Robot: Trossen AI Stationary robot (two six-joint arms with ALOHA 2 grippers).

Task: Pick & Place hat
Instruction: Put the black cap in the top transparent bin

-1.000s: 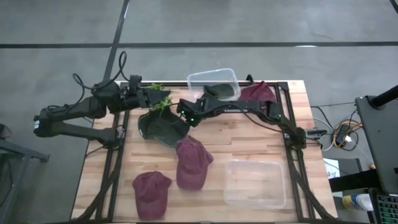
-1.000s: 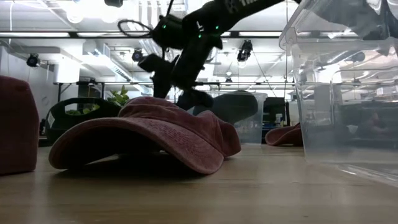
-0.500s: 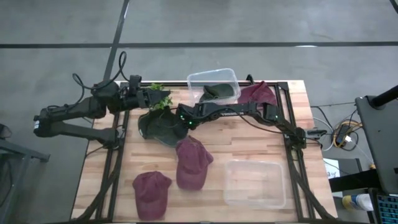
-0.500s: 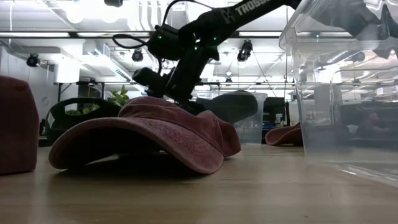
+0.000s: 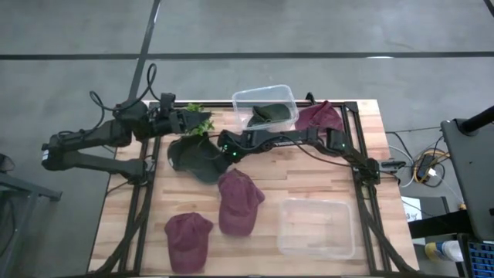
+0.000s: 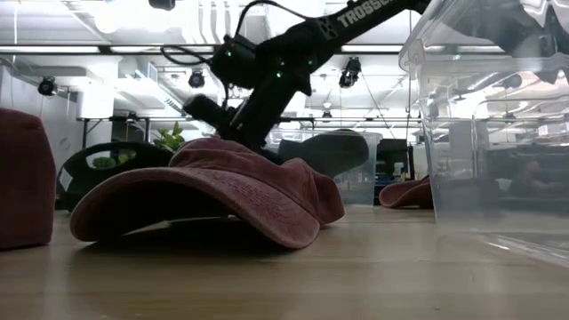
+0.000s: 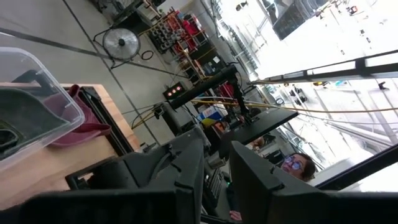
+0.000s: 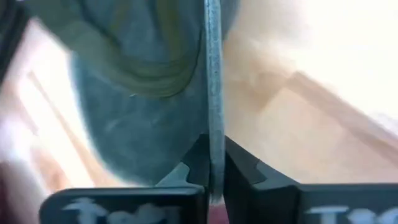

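Observation:
A dark green hat (image 5: pixel 193 158) lies on the wooden table at the far left, its crown on the boards. My right gripper (image 5: pixel 224 148) reaches across from the table's right and is shut on the hat's right edge. Seen at table height, my right gripper (image 6: pixel 240 133) shows behind a maroon hat (image 6: pixel 213 191). My left gripper (image 5: pixel 202 123) waits just beyond the green hat, by some green leaves. Its fingers (image 7: pixel 186 177) point into the room with a narrow gap and nothing between them. My right gripper pinches a thin edge of the dark green hat (image 8: pixel 213 118) between its two fingers, on the hat's right side. The edge runs straight out from between the fingertips. The fingers come slanting down from the table's right. The rest of the hat lies on the table.
Two maroon hats (image 5: pixel 235 201) (image 5: pixel 187 239) lie near the front. A third maroon hat (image 5: pixel 320 116) sits at the far right. A clear bin (image 5: pixel 266 104) at the back holds a dark hat. Another clear bin (image 5: pixel 316 228) stands front right.
My right gripper has gone down and toward the table's left, onto the dark green hat, and has shut on its right edge. The hat has shifted a little toward the left edge.

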